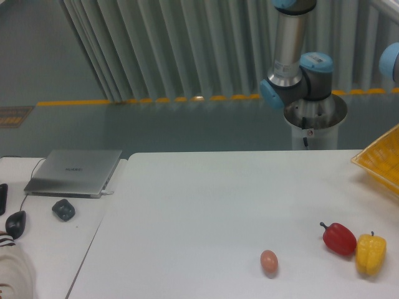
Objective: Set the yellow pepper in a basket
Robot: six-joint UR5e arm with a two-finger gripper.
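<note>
Looking at the one fixed camera view, you are seeing the yellow pepper [371, 254] sitting on the white table [206, 205], low on the right side. It is touching or almost touching the red pepper [340, 238] on its left. A small pink egg [269, 261] is lying farther left, apart from both.

The basket [380, 163] is waiting at the right edge, behind the peppers and apart from them.

You are just starting, so reaching for the yellow pepper is likely the step now. Try coming down from above and squeezing its free sides, so you are not bumping the red pepper. Then lift it high enough to clear the basket wall.

The tool is not showing here. Only the arm [292, 59] is showing at the top, so you cannot tell if the tool is spread or pressed together. Most of the basket is cut off too.
</note>
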